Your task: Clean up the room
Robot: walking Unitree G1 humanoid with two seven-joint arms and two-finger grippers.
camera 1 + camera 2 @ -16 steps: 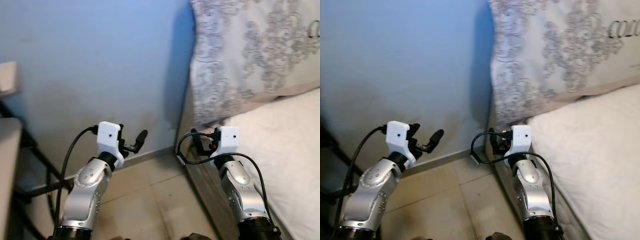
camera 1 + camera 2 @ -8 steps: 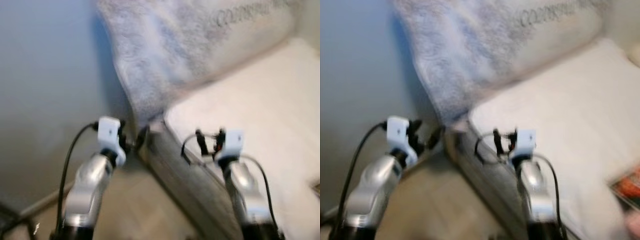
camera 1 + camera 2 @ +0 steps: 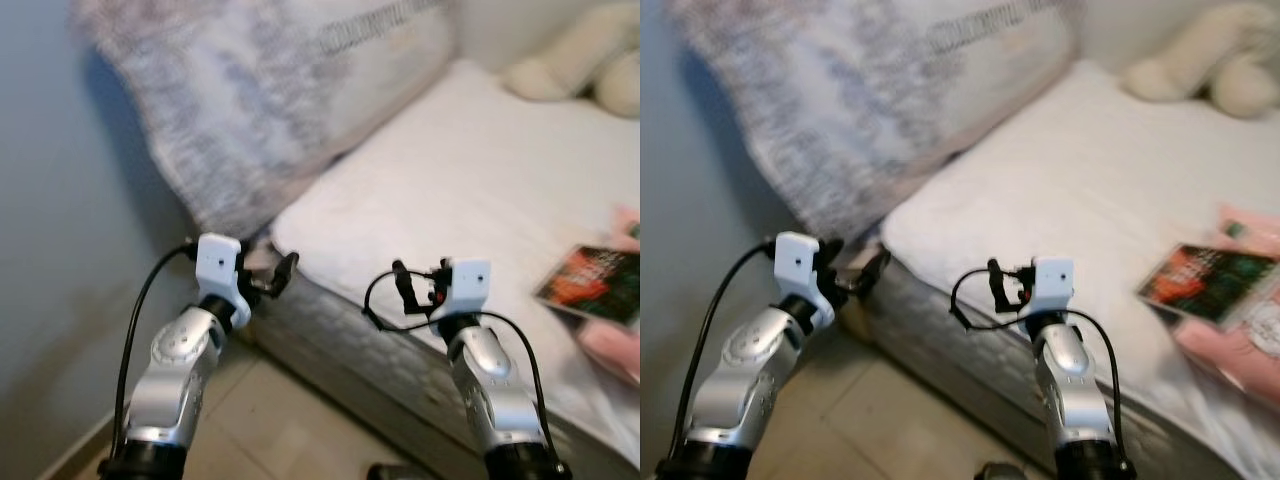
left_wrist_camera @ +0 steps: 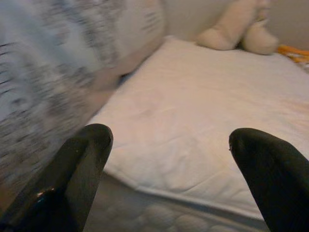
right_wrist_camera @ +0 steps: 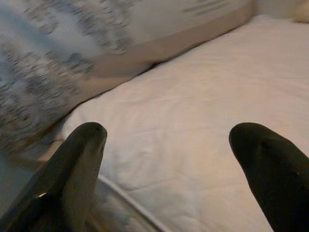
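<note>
Both grippers hung empty, fingers spread: the left gripper (image 4: 169, 159) and right gripper (image 5: 166, 159) faced the white mattress (image 3: 470, 170). Beyond the fingertips lay a patterned pillow (image 3: 250, 90); further right, a packet (image 3: 590, 285) and plush toy (image 3: 1205, 65).

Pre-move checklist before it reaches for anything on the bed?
1. Left gripper open, holding nothing: ok.
2. Right gripper open, holding nothing: ok.
3. Target in view: booklet lies on the mattress to the robot's right: ok.
4. Image sharp enough to aim: head views blurred: not ok.
5. Path over mattress edge to booklet free: cannot tell; pink item lies right next to it.
6. Pillow and plush toy away from booklet: ok.
</note>
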